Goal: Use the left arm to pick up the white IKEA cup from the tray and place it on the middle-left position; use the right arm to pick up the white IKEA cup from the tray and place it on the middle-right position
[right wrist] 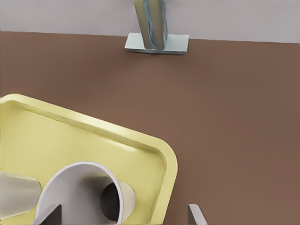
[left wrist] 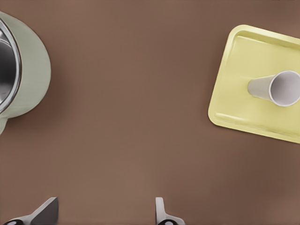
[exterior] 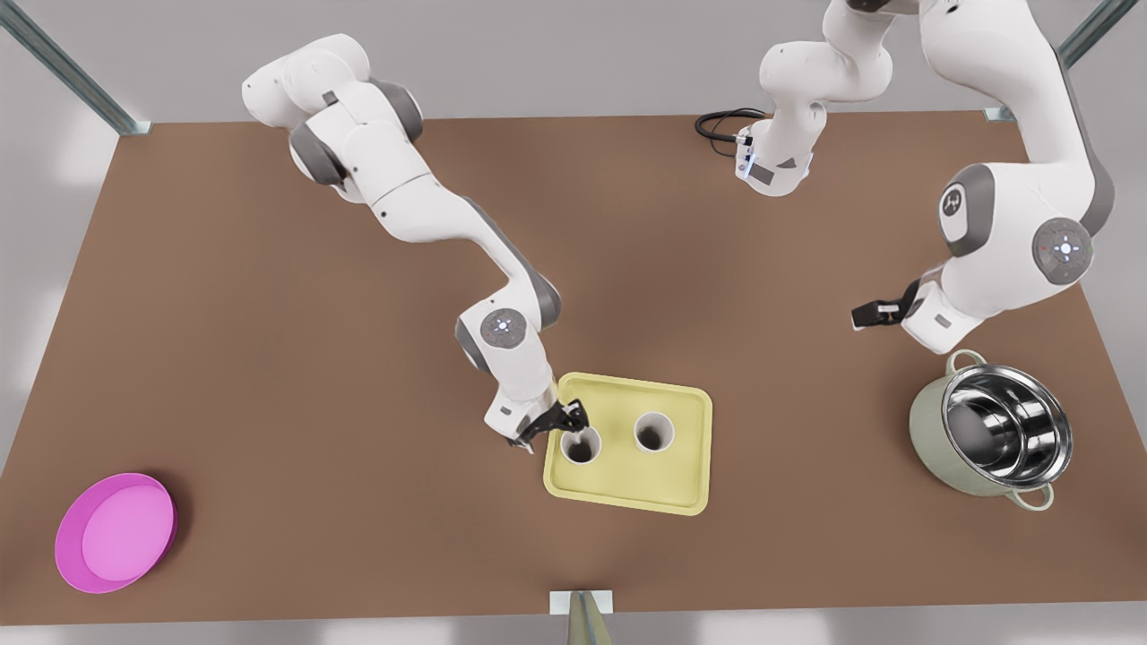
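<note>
Brown tabletop (exterior: pixel 269 358), pale grey surround

pot (exterior: pixel 990 430): polished metal inside | tray (exterior: pixel 627 488): matt plastic | table (exterior: pixel 269 358): matt brown

Bright, even light — soft shadows, slight blur.

Glossy white arms (exterior: pixel 421 206) with grey joint bands, black cable, dark jaws.
</note>
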